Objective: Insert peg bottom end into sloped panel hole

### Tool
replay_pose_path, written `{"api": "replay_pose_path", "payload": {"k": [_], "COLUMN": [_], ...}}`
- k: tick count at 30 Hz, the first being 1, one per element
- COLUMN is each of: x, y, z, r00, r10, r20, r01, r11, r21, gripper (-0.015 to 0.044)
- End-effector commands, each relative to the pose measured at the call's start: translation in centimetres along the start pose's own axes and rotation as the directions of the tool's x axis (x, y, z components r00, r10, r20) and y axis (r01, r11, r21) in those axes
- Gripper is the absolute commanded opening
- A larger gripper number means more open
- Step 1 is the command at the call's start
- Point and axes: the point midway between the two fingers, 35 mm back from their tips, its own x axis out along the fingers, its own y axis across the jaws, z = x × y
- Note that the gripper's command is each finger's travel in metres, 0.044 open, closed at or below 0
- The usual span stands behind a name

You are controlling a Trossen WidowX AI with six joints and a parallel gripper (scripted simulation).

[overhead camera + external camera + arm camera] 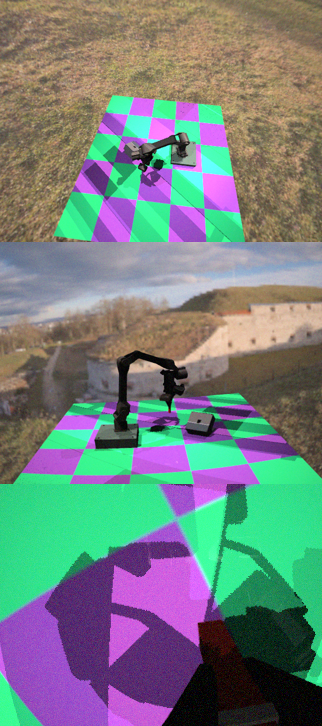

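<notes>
Gripping the red peg (169,409) upright with its lower end hanging free, the gripper (167,398) hangs above the checkered bench (213,457), the grey sloped panel (200,423) lying near at 4 o'clock, its hole (198,421) unfilled.

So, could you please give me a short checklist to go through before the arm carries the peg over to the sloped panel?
1. Peg gripped: ok. The gripper is shut on the red peg.
2. Peg lifted off the table: ok, its lower end hangs in the air.
3. Hole visible: ok. A small dark hole shows in the face of the sloped panel.
4. Peg over the hole: not ok. It hangs beside the panel, nearer the robot base.
5. Peg tilted to match the hole's direction: not ok, it hangs roughly upright.
6. Peg shape matched to hole: cannot tell, too small.
</notes>
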Motion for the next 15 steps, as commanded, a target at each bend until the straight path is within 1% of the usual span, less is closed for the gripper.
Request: {"api": "replay_pose_path", "payload": {"k": [1,15], "x": [0.0,-0.3], "y": [-0.1,-0.7], "z": [0.4,1.6], "r00": [1.0,0.999], "r10": [0.011,0.046], "r20": [-0.01,-0.022], "r01": [-0.011,-0.048], "r11": [0.999,0.992], "r21": [-0.03,-0.113], "gripper": [0.0,0.0]}}
